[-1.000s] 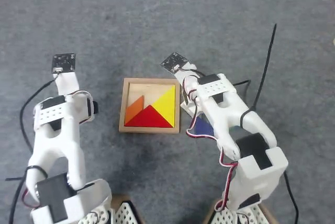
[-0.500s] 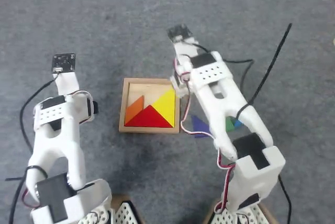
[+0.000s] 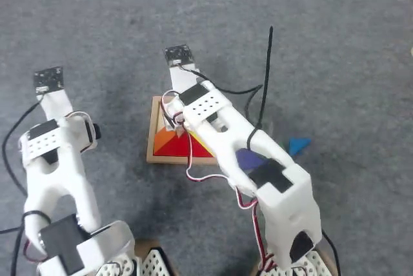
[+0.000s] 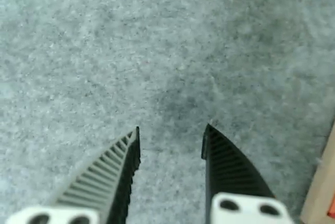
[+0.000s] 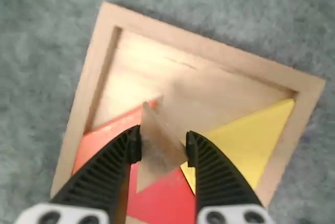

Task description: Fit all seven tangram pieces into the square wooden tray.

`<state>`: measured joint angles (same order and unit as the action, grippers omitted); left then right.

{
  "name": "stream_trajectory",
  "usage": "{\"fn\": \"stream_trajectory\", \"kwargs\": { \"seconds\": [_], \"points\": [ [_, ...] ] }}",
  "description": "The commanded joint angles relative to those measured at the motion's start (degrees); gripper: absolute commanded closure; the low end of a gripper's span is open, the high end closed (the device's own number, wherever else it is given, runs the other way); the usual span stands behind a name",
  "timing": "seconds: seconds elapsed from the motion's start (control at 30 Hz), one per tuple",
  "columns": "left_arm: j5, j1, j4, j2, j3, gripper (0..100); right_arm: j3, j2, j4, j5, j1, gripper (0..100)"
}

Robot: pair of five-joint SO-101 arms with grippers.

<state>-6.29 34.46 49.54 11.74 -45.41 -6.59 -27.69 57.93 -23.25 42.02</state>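
The wooden tray (image 5: 107, 17) has bare floor along two rims, beside its orange (image 5: 97, 143), red (image 5: 162, 200) and yellow (image 5: 251, 135) pieces. The right claw (image 5: 163, 134), narrowly parted, pinches a pale triangle (image 5: 159, 143) over the tray. The left claw (image 4: 172, 127) gapes empty above the grey desk (image 4: 157, 41), near the tray's edge.

Right arm (image 3: 213, 111) over the tray (image 3: 152, 135)

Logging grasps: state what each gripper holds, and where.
Right gripper pinches a pale tangram piece across its opposite edges, over the wooden tray. Left gripper is open and holds nothing.
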Motion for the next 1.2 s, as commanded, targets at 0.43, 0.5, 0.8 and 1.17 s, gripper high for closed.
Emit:
{"fn": "stream_trajectory", "kwargs": {
  "seconds": [0.43,0.5,0.8,1.17],
  "points": [
    [0.53,-0.26,0.53,2.37,2.42,80,-4.04,-1.10,-3.47,-5.80,0.22,96.3],
    [0.53,-0.26,0.53,2.37,2.42,80,-4.04,-1.10,-3.38,-7.65,0.13,94.6],
    [0.53,-0.26,0.79,2.37,2.42,80,-3.96,-1.19,-3.47,-8.26,-0.04,92.1],
    [0.53,-0.26,0.88,2.37,2.42,80,-3.96,-1.19,-3.47,-8.18,-0.57,91.7]
  ]
}}
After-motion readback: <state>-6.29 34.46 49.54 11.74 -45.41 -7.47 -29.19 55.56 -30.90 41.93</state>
